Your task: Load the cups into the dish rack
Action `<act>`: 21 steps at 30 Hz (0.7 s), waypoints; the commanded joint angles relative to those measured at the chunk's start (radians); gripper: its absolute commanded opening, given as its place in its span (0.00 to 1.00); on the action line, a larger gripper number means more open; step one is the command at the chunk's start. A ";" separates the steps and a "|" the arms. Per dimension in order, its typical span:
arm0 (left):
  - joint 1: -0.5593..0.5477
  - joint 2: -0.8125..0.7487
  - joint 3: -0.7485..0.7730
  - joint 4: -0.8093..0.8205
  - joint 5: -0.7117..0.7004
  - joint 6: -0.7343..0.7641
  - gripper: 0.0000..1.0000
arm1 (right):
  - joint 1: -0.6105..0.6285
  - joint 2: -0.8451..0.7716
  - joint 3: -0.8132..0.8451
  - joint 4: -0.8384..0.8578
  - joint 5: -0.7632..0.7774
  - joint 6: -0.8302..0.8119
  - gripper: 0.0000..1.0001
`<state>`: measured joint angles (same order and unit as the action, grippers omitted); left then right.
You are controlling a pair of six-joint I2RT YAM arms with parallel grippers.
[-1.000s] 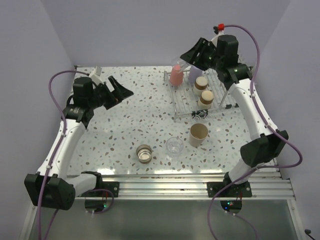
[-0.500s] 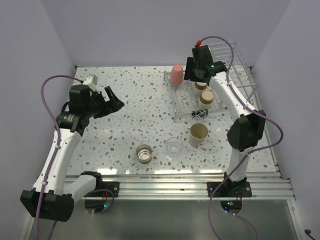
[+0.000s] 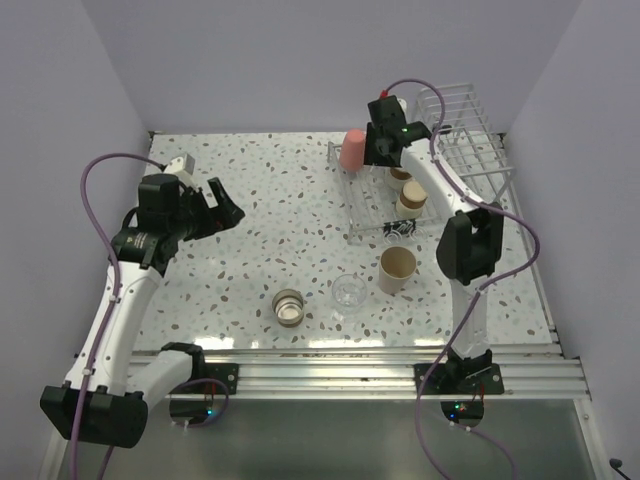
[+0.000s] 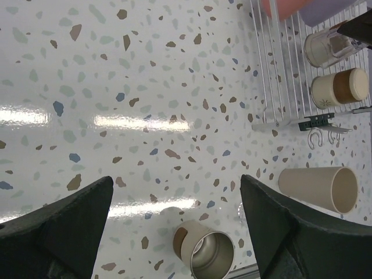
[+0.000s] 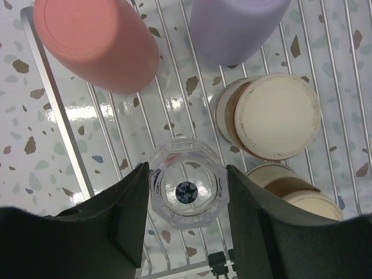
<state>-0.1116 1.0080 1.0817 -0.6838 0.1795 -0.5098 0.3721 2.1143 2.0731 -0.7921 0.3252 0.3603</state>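
Right arm has swung in from the back-right and now sits low over the dish rack [image 3: 352, 205]. Right gripper [image 5: 186, 174] is set about cup-wide, fingers against both sides of an upturned clear cup [image 5: 186, 195]. That cup looks to be still above the rack wires, just in front of the coral cup [image 5: 96, 43] and lavender cup [image 5: 235, 26], beside two brown cups [image 5: 270, 113]. So it looks held, placement pending. Left gripper [image 4: 174, 183] has dropped nearer the table [image 3: 250, 180], spread wide, holding nothing. Three remain on the table: metallic cup [image 3: 289, 306], second clear cup [image 3: 348, 292], beige cup [image 3: 396, 270]. Left arm probably takes the metallic one, nearest its fingers.
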 commanded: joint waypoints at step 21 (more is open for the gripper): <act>0.006 -0.062 -0.065 0.000 -0.038 0.034 0.93 | 0.073 0.204 0.203 0.040 0.156 -0.023 0.00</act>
<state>-0.1116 0.9497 1.0183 -0.6952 0.1516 -0.5030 0.4385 2.3215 2.2341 -0.7856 0.4278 0.3473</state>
